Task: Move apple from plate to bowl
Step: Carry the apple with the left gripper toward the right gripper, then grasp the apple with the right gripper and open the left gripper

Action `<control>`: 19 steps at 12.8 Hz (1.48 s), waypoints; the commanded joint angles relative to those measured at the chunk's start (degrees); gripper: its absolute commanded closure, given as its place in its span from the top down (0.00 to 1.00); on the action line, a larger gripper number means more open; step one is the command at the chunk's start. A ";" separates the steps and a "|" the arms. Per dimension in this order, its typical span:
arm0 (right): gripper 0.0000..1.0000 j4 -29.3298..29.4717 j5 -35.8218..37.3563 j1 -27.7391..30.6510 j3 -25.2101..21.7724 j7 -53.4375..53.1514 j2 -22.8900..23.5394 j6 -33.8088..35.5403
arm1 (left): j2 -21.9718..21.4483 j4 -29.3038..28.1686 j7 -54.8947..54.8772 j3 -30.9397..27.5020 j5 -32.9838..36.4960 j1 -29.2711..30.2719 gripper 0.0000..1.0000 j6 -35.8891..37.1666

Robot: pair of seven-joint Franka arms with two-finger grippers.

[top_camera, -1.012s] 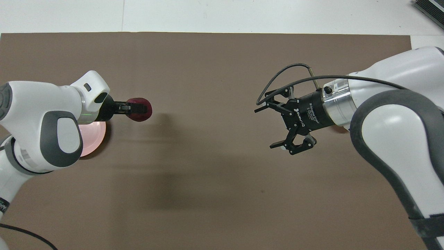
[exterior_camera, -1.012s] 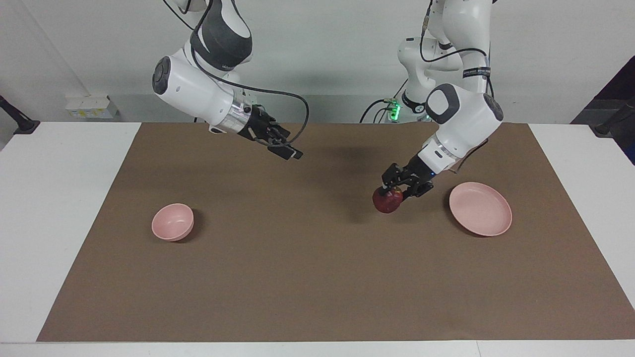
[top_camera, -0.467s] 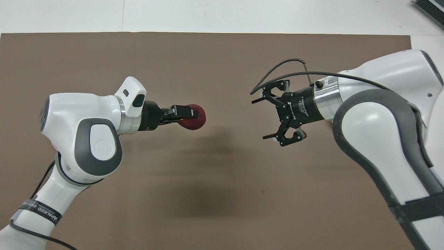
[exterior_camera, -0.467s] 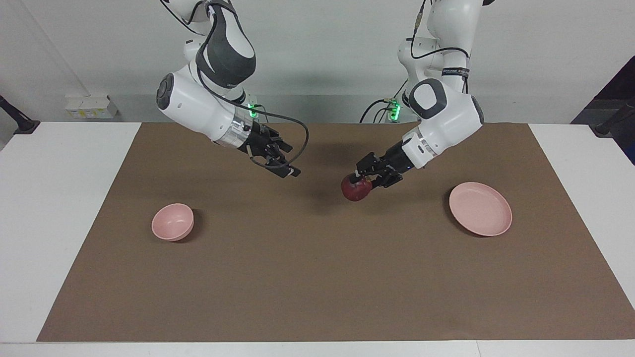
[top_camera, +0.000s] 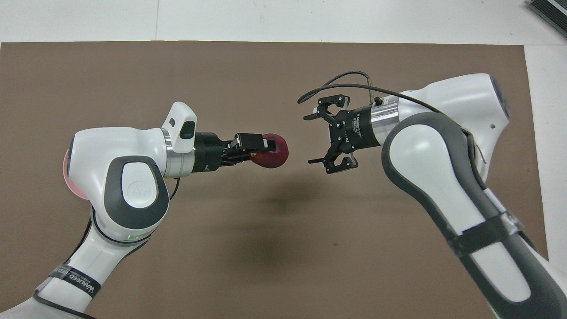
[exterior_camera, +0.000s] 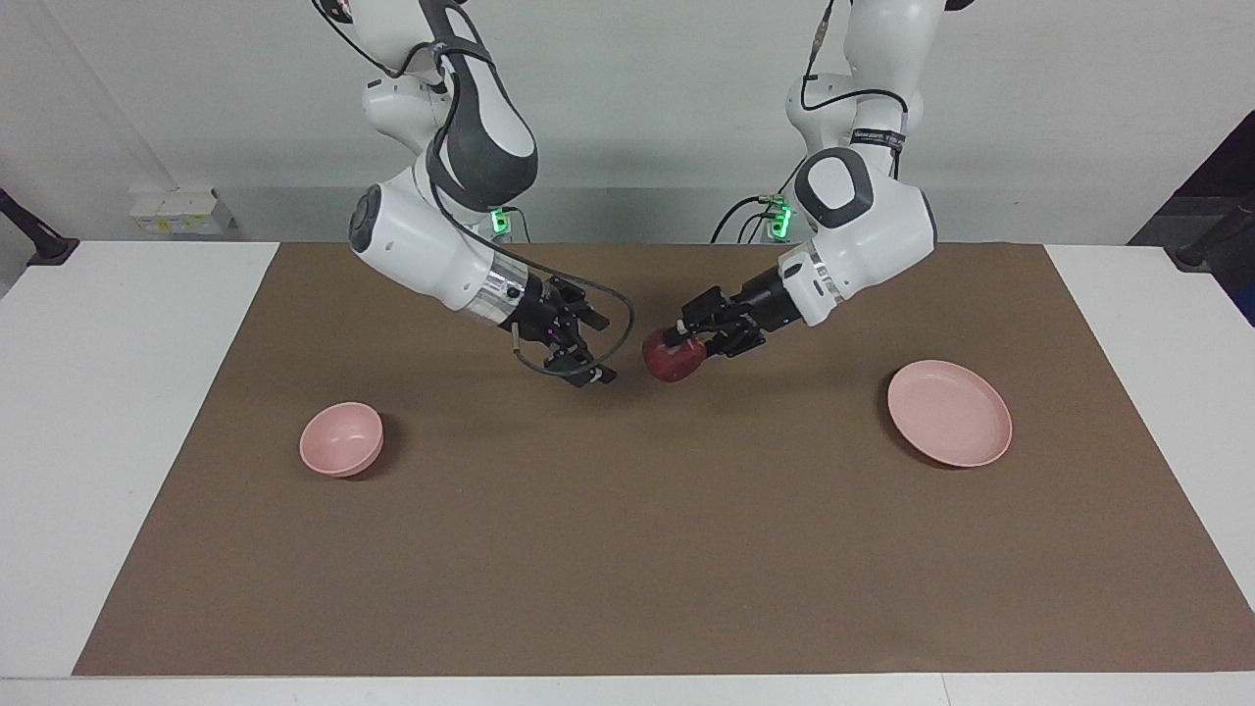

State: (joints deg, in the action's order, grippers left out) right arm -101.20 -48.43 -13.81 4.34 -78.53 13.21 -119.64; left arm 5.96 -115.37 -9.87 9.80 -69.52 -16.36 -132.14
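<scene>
Over matte brown matting, left pincer pinches round glossy apple; right pincer spread.

I see both arms reaching inward, my left hand clamped around the apple, my right hand spread wide facing it.

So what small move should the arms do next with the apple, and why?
Probably the right gripper should ease forward until its open fingers sit around the apple. The left gripper holds it in the air over the mat, a small gap separates them, and the bowl lies at the right arm's end.
</scene>
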 commanded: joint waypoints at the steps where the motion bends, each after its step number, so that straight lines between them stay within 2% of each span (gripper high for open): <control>1: 1.00 -0.23 -1.32 -0.51 0.24 -1.70 0.32 -1.21 | -1.12 0.32 0.73 0.48 -2.46 -0.25 0.00 0.92; 4: 1.00 -0.14 -1.23 -3.84 0.24 -3.02 1.81 -5.59 | -1.47 0.23 0.82 1.10 -2.98 -0.34 0.00 0.74; 17: 1.00 -1.90 0.53 -5.70 0.24 -1.88 0.59 -3.41 | -1.48 0.40 2.22 2.16 -3.43 -0.16 0.00 0.30; 19: 0.01 -1.11 0.70 -6.05 0.24 -1.27 0.85 -4.10 | -1.48 0.49 2.22 2.16 -3.25 0.10 0.01 0.74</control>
State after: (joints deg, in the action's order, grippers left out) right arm -101.99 -48.24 -19.89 4.32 -80.50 14.67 -122.84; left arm 5.25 -115.12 -8.36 12.04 -71.77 -16.23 -132.31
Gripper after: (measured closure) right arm 0.119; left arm 0.273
